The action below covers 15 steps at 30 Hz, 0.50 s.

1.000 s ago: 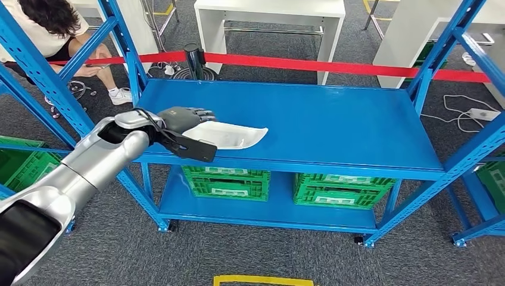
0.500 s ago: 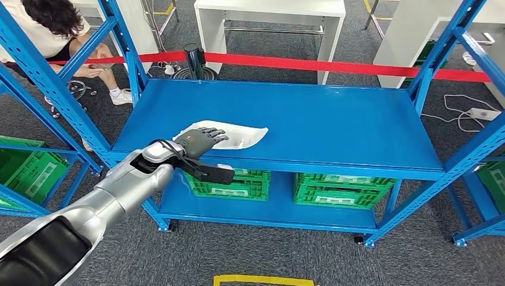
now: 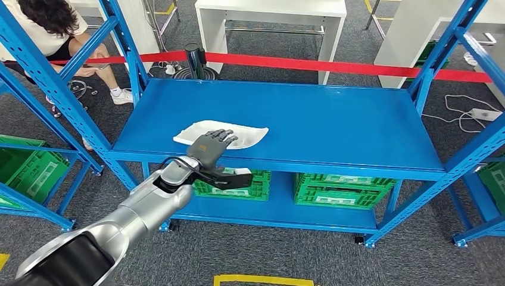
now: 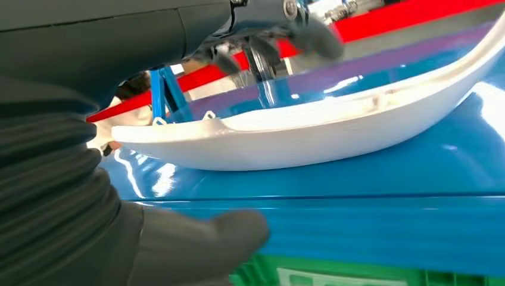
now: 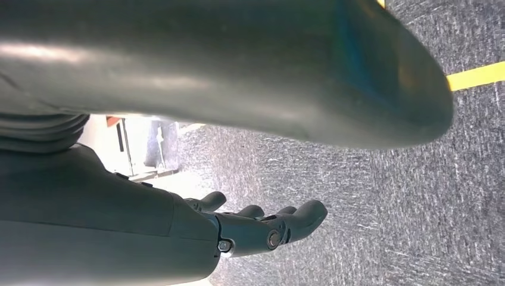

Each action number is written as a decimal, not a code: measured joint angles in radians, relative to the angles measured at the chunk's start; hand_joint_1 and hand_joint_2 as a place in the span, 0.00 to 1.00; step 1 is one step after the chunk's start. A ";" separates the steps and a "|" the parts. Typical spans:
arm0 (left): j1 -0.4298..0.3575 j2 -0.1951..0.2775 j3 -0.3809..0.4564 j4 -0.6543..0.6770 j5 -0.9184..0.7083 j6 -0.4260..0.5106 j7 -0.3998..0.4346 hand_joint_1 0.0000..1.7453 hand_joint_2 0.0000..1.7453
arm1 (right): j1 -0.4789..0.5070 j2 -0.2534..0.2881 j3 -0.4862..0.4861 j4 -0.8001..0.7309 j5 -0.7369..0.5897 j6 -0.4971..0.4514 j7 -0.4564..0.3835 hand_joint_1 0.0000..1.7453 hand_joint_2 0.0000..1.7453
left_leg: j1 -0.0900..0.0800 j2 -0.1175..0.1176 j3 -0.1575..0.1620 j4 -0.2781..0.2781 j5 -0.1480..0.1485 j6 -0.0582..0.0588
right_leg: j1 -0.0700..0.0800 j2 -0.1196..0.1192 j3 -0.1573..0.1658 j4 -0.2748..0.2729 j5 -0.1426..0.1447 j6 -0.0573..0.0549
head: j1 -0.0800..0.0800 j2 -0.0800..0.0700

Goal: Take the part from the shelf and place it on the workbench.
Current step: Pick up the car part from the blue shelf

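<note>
The robot's left hand (image 3: 209, 145) reaches over the front edge of the blue shelf (image 3: 333, 122), its dark fingers (image 3: 221, 136) spread across the near rim of the white part (image 3: 235, 132). In the left wrist view the thumb (image 4: 196, 238) sits low, at the shelf's front lip and beneath the part (image 4: 309, 134), while the fingers arch above it; the hand is open around the rim and has not closed, so nothing is held yet. The part, a shallow curved white shell, lies flat on the shelf toward its front-left corner, close to the front edge. The right hand (image 5: 256, 229) hangs over grey carpet, fingers loosely curled and empty.

Below the shelf stand two stacks of green crates (image 3: 342, 189). Behind it, a red barrier tape (image 3: 333, 64) crosses the floor, and a person (image 3: 56, 33) sits beyond the shelf's left post.

The risk appears to lie in the grip. The thumb looks level with the shelf lip rather than under the shell, so closing could jam it against the metal or push the smooth part backward. A pinch on so thin a rim could also let the long shell tip or slip as it lifts.
</note>
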 joint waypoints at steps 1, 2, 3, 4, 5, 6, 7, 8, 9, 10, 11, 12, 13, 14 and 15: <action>0.004 -0.011 0.008 0.008 -0.009 0.007 0.004 1.00 1.00 | 0.000 0.000 -0.002 0.000 -0.002 0.000 0.000 0.00 0.00 | 0.000 0.000 0.000 0.000 0.000 0.000 | 0.000 0.000 0.000 0.000 0.000 0.000 | 0.000 0.000; 0.008 -0.021 0.016 0.016 -0.014 0.009 0.006 1.00 1.00 | 0.000 0.001 -0.004 0.000 -0.003 -0.001 0.000 0.00 0.00 | 0.000 0.000 0.000 0.000 0.000 0.000 | 0.000 0.000 0.000 0.000 0.000 0.000 | 0.000 0.000; 0.010 -0.030 0.022 0.023 -0.018 0.009 0.006 1.00 1.00 | 0.000 0.001 -0.005 0.000 -0.004 -0.002 0.000 0.00 0.00 | 0.000 0.000 0.000 0.000 0.000 0.000 | 0.000 0.000 0.000 0.000 0.000 0.000 | 0.000 0.000; 0.011 -0.037 0.028 0.031 -0.021 0.009 0.005 1.00 1.00 | 0.000 0.001 -0.006 0.000 -0.005 -0.002 0.000 0.00 0.00 | 0.000 0.000 0.000 0.000 0.000 0.000 | 0.000 0.000 0.000 0.000 0.000 0.000 | 0.000 0.000; 0.012 -0.044 0.034 0.038 -0.024 0.009 0.004 1.00 1.00 | 0.000 0.001 -0.007 0.000 -0.005 -0.002 0.000 0.00 0.00 | 0.000 0.000 0.000 0.000 0.000 0.000 | 0.000 0.000 0.000 0.000 0.000 0.000 | 0.000 0.000; 0.012 -0.049 0.039 0.046 -0.027 0.010 0.004 1.00 1.00 | 0.001 0.001 -0.008 0.000 -0.005 -0.002 0.000 0.00 0.00 | 0.000 0.000 0.000 0.000 0.000 0.000 | 0.000 0.000 0.000 0.000 0.000 0.000 | 0.000 0.000; 0.012 -0.055 0.045 0.054 -0.031 0.011 0.005 1.00 1.00 | 0.000 0.001 -0.009 0.000 -0.006 -0.002 0.000 0.00 0.00 | 0.000 0.000 0.000 0.000 0.000 0.000 | 0.000 0.000 -0.001 0.000 0.000 0.000 | 0.000 0.000; 0.012 -0.060 0.051 0.061 -0.034 0.012 0.005 1.00 1.00 | 0.001 0.001 -0.010 0.000 -0.006 -0.002 0.000 0.00 0.00 | 0.000 0.000 0.000 0.000 0.000 0.000 | 0.000 0.000 -0.001 0.000 0.000 0.000 | 0.000 0.000; 0.012 -0.064 0.056 0.068 -0.037 0.013 0.006 1.00 1.00 | 0.001 0.001 -0.011 0.000 -0.006 -0.002 0.000 0.00 0.00 | 0.000 0.000 0.000 0.000 0.000 0.000 | 0.000 0.000 -0.001 0.000 0.000 0.000 | 0.000 0.000; 0.012 -0.068 0.060 0.074 -0.038 0.014 0.006 1.00 1.00 | 0.001 0.001 -0.011 0.000 -0.007 -0.003 0.000 0.00 0.00 | 0.000 0.000 0.000 0.000 0.000 0.000 | 0.000 0.000 -0.001 0.000 0.000 0.000 | 0.000 0.000; 0.012 -0.070 0.063 0.079 -0.039 0.014 0.006 1.00 1.00 | 0.001 0.001 -0.012 0.000 -0.007 -0.003 0.000 0.00 0.00 | 0.000 0.000 -0.001 0.000 0.000 0.000 | 0.000 0.000 -0.001 0.000 0.000 0.000 | 0.000 0.000; 0.011 -0.073 0.066 0.084 -0.039 0.014 0.006 1.00 1.00 | 0.001 0.001 -0.012 0.000 -0.007 -0.003 0.000 0.00 0.00 | 0.000 0.000 -0.001 0.000 0.000 0.000 | 0.000 0.000 -0.001 0.000 0.000 0.000 | 0.000 0.000; 0.011 -0.075 0.068 0.088 -0.039 0.014 0.007 1.00 1.00 | 0.001 0.001 -0.012 0.000 -0.007 -0.003 0.000 0.00 0.00 | 0.000 0.000 -0.001 0.000 0.000 0.000 | 0.000 0.000 -0.001 0.000 0.000 0.000 | 0.000 0.000; 0.011 -0.078 0.071 0.092 -0.040 0.014 0.009 1.00 1.00 | 0.001 0.001 -0.012 0.000 -0.007 -0.003 0.000 0.00 0.00 | 0.000 0.000 0.000 0.000 0.000 0.000 | 0.000 0.000 -0.001 0.000 0.000 0.000 | 0.000 0.000; 0.011 -0.080 0.074 0.097 -0.042 0.014 0.011 1.00 1.00 | 0.001 0.001 -0.012 0.000 -0.007 -0.003 0.000 0.00 0.00 | 0.000 0.000 0.000 0.000 0.000 0.000 | 0.000 0.000 -0.001 0.000 0.000 0.000 | 0.000 0.000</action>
